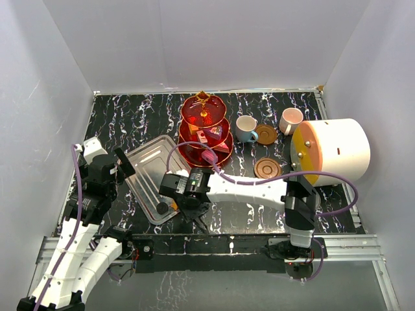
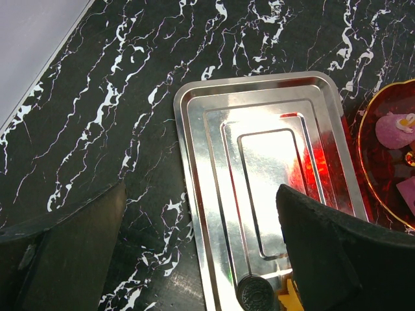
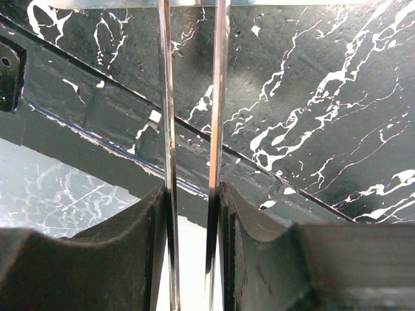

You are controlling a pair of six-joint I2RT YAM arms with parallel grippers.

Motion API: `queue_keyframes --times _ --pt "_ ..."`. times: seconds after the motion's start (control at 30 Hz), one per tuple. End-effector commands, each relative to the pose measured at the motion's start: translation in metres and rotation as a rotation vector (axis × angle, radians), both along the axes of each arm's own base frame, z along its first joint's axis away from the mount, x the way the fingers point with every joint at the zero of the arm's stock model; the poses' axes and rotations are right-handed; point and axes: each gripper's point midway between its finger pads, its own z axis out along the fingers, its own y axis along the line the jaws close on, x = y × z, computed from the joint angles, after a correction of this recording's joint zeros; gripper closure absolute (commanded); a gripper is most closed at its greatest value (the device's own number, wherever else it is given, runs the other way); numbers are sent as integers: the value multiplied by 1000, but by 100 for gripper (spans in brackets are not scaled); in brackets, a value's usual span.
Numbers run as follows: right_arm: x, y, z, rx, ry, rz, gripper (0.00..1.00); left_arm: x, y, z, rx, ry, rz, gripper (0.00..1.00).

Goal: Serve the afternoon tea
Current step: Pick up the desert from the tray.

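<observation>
Right end effector [image 3: 191,194], jaws clamped on two thin metal strips [image 3: 165,97], seemingly tongs, hangs at the near edge of the marbled black bench [image 1: 130,123], while the left end effector [image 2: 201,259] hovers with fingers wide apart over the ribbed, mirror-bright silver tray [image 2: 259,129]. Serving well likely calls for an even squeeze and a square approach to the translucent red three-tier stand [image 1: 194,110] behind, beside the glossy blue cup [image 1: 245,127] and pink cup [image 1: 290,119], flat round brown saucers [image 1: 266,168] and small block sweets [image 1: 209,137].
</observation>
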Motion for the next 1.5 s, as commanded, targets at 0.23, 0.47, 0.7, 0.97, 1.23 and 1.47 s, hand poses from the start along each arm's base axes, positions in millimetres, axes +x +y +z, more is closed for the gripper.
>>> queue_keyframes --times 0.23,0.47,0.7,0.97,1.23,1.47 --pt "50 2 37 108 -136 -27 76 -1 2 10 9 -20 7 1" --pt "64 4 25 104 -101 3 61 0 2 9 8 -18 3 1" --pt "57 -6 27 68 -65 -28 56 0 1 9 8 -17 2 1" --pt "43 -4 24 51 -40 -2 63 2 0 8 10 -13 -4 1" --pt "42 -5 28 17 -51 -7 62 1 1 10 9 -20 -4 1" --pt "42 -7 32 29 -60 -14 73 3 -1 7 10 -6 -14 1"
